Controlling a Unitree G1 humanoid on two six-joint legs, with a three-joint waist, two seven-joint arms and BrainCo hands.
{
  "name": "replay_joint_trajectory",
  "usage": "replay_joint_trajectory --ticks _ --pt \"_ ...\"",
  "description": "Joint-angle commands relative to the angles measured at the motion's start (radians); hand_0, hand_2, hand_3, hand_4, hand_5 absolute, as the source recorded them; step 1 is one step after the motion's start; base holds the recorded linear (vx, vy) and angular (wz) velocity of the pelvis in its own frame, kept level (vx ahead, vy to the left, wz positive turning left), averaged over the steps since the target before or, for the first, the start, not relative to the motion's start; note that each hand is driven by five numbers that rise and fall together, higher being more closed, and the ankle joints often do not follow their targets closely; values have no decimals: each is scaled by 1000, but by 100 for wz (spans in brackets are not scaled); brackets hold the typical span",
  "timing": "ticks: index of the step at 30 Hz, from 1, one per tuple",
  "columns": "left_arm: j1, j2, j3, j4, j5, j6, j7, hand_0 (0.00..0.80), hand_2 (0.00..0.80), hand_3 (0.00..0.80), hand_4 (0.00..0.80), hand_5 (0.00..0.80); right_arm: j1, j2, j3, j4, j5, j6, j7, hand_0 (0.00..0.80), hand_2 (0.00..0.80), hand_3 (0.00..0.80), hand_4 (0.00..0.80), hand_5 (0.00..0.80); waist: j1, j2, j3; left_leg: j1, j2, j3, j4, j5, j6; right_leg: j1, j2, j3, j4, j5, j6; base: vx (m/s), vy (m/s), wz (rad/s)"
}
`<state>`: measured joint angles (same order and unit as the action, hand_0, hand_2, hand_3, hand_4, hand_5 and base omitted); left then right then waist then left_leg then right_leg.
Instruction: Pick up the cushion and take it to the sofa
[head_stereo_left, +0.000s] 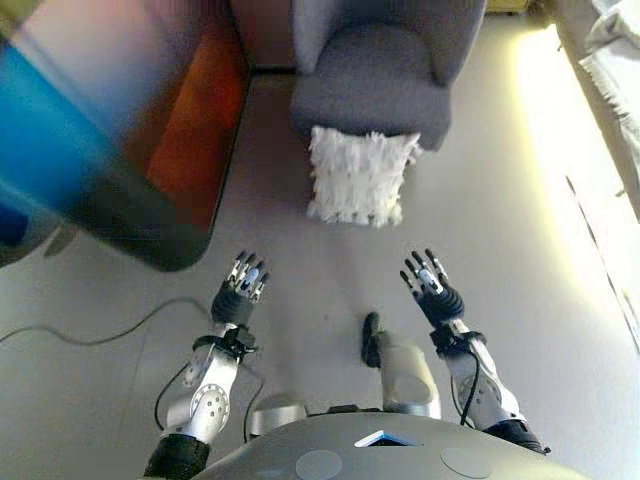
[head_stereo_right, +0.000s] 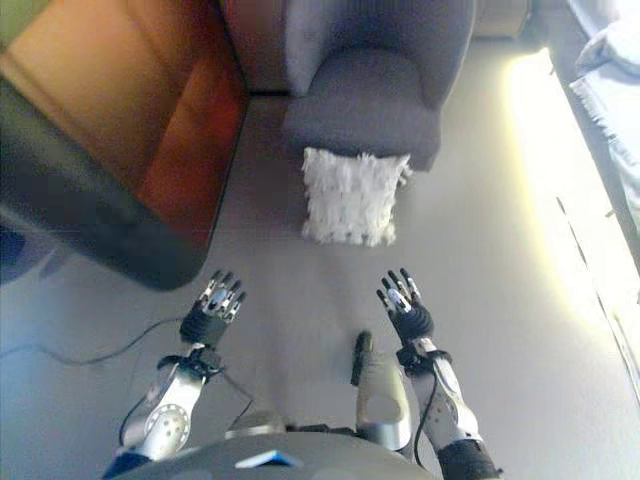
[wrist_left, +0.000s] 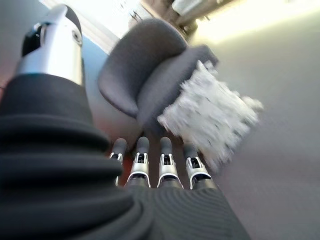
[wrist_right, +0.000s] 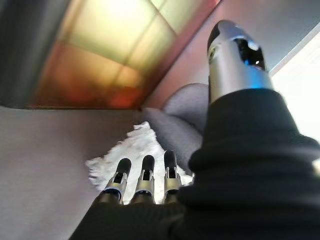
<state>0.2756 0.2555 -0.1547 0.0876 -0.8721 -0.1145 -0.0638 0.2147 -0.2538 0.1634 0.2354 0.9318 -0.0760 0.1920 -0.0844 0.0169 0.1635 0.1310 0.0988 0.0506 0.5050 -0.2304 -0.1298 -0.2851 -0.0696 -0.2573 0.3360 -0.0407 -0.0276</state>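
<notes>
A white shaggy cushion (head_stereo_left: 360, 176) stands on the grey floor, leaning against the front of a grey armchair (head_stereo_left: 378, 75). It also shows in the left wrist view (wrist_left: 212, 112) and the right wrist view (wrist_right: 132, 152), ahead of the fingers. My left hand (head_stereo_left: 241, 288) and right hand (head_stereo_left: 430, 283) are both open and empty, fingers straight, held over the floor short of the cushion, one to each side.
A large dark-edged upright panel with a reddish glossy face stands at the left. A thin cable (head_stereo_left: 90, 335) lies on the floor at the lower left. A bright strip of floor and pale fabric (head_stereo_left: 610, 60) run along the right edge.
</notes>
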Motion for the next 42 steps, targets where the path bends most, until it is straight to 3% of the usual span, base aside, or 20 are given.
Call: replay_joint_trajectory --ticks 1,2,4,7,8,11,13,15,20,22,25,27,28,30,33,35,37,39,41,42 --pt "10 22 63 -96 -14 -46 -4 0 0 0 0 0 7 -14 16 -59 -15 -34 62 0 0 0 0 0 11 -58 -52 -93 -59 89 317 280 45 150 -58 23 -225 93 58 287 -203 -49" --pt "4 21 65 -95 -13 -46 -4 0 0 0 0 0 -8 -20 12 -45 -7 -38 64 0 0 0 0 0 27 -65 -36 -184 -37 109 383 235 62 190 -61 28 -233 74 49 299 -159 -41" --pt "-1 20 66 -77 -6 -63 -25 0 0 0 0 0 -32 -23 12 -26 6 -49 67 0 0 0 0 0 48 -70 -8 -256 -11 134 299 205 83 236 -58 58 -235 52 49 288 -20 -17" --pt "-13 32 59 -54 10 -89 -25 0 0 0 0 0 -62 -30 7 -24 12 -37 28 0 0 0 0 0 60 -52 14 -283 26 156 -16 274 78 267 -30 103 -228 15 54 308 123 -31" --pt "-23 36 61 -43 9 -88 -37 0 0 0 0 0 -60 -33 1 -20 17 -40 22 0 0 0 0 0 68 -33 22 -289 31 126 -163 318 56 278 -12 117 -220 -3 61 299 154 -20" --pt "-36 27 60 -32 25 -85 -46 0 0 0 0 0 -49 -26 -5 -2 31 -44 28 0 0 0 0 0 95 -14 30 -326 16 11 -367 412 22 323 24 189 -235 -23 71 396 126 -10" --pt "-36 16 63 -25 24 -81 -40 0 0 0 0 0 -45 -19 -2 11 22 -41 31 0 0 0 0 0 122 -10 30 -343 22 -62 -498 433 14 366 33 233 -241 -43 79 510 72 -18" --pt "-26 7 74 -27 29 -76 -32 0 0 0 0 0 -43 -15 2 18 14 -30 45 0 0 0 0 0 144 -8 27 -350 27 -93 -578 427 12 420 29 261 -242 -74 85 522 65 -31" --pt "-11 11 101 -10 39 -76 -41 0 0 0 0 0 -30 -11 12 -9 1 -1 52 0 0 0 0 0 161 12 13 -387 50 -41 -592 434 0 500 7 245 -194 -177 95 460 117 -42" --pt "-11 23 115 -9 34 -75 -48 0 0 0 0 0 -29 -9 21 -24 2 9 52 0 0 0 0 0 167 12 6 -378 36 -8 -565 403 14 530 -22 232 -176 -198 110 558 205 -48" --pt "-5 45 131 -24 27 -67 -53 0 0 0 0 0 -23 10 40 -36 6 7 36 0 0 0 0 0 193 8 -2 -403 -3 -36 -449 376 33 544 -95 196 -97 -203 142 536 217 -31" --pt "-12 50 144 -19 44 -56 -39 0 0 0 0 0 -24 27 47 -31 21 10 8 0 0 0 0 0 207 -12 -16 -411 -45 -29 -395 338 73 554 -165 175 -33 -114 179 457 235 -16" --pt "-28 56 143 -33 43 -47 -52 0 0 0 0 0 -18 45 52 -41 25 2 5 0 0 0 0 0 215 -20 -29 -410 -69 -9 -375 313 105 539 -218 151 66 -15 185 377 235 -7" --pt "-34 56 134 -52 68 -29 -53 0 0 0 0 0 -4 62 61 -51 -3 -32 -15 0 0 0 0 0 219 -19 -43 -392 -116 -7 -350 270 154 476 -273 145 262 81 176 468 318 -1" --pt "-41 73 127 -49 91 -19 -43 0 0 0 0 0 9 76 80 -72 -1 -53 -41 0 0 0 0 0 202 -12 -36 -346 -166 7 -306 209 193 308 -312 164 447 140 158 365 236 17" --pt "-52 79 121 -48 87 -20 -34 0 0 0 0 0 6 76 93 -72 -3 -60 -40 0 0 0 0 0 195 -8 -24 -320 -168 20 -295 193 195 256 -309 137 408 111 138 291 48 -4" --pt "-53 83 128 -53 82 -22 -25 0 0 0 0 0 3 70 91 -72 3 -54 -26 0 0 0 0 0 185 -2 -6 -274 -161 35 -295 181 186 211 -278 81 267 78 124 331 -64 -15" --pt "-47 88 128 -59 64 -36 0 0 0 0 0 0 -2 65 90 -73 0 -46 -10 0 0 0 0 0 166 -10 20 -207 -161 51 -301 143 174 142 -264 35 89 108 143 322 -139 -43" --pt "-44 92 123 -70 57 -46 12 0 0 0 0 0 -22 54 92 -76 9 -44 0 0 0 0 0 0 146 -38 41 -171 -177 46 -286 85 167 90 -264 44 -102 185 184 296 -180 -42" --pt "-44 93 122 -73 58 -49 14 0 0 0 0 0 -26 53 92 -77 11 -44 3 0 0 0 0 0 142 -41 47 -164 -178 42 -282 73 165 85 -263 50 -130 199 191 316 -192 -10"
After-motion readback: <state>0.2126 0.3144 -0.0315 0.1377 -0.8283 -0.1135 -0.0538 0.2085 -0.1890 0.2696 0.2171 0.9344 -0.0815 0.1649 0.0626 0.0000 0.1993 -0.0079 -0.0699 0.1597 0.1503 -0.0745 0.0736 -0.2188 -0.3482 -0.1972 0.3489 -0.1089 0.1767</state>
